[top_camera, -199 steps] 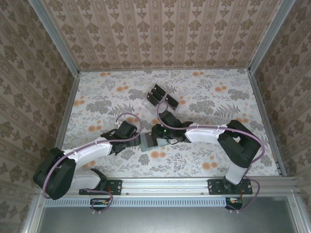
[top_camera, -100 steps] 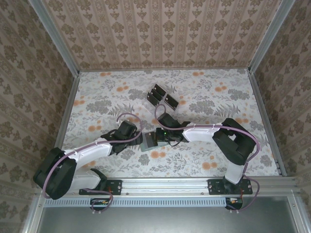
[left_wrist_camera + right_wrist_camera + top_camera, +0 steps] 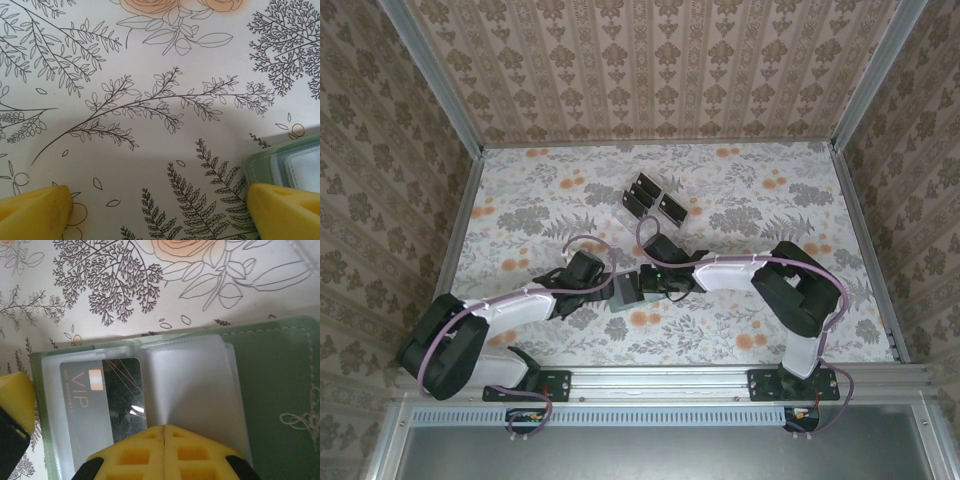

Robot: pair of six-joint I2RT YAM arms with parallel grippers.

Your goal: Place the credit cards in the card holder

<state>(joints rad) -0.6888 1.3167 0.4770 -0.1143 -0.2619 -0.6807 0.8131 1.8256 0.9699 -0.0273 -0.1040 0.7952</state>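
The green card holder [image 3: 272, 365] lies open on the flowered table, its clear sleeves facing up. One black credit card [image 3: 120, 390], marked VIP, sits inside the left sleeve. My right gripper [image 3: 164, 428] is shut, its tips together right over the middle sleeve beside that card. My left gripper [image 3: 157, 200] is open and low over the table. Its right finger [image 3: 285, 210] rests at the corner of the card holder [image 3: 282, 160]. From above, both grippers meet at the card holder [image 3: 623, 293]. More black credit cards [image 3: 642, 187] stand in a clear rack farther back.
The clear rack [image 3: 655, 198] stands mid-table behind the grippers. Metal rails edge the table on the left [image 3: 460, 230] and right [image 3: 865, 250], with patterned walls beyond. Open flowered tabletop [image 3: 770, 190] spreads around the rack.
My right gripper has shut and come down a little over the card holder. The left arm has crept slightly toward the card holder, still open.
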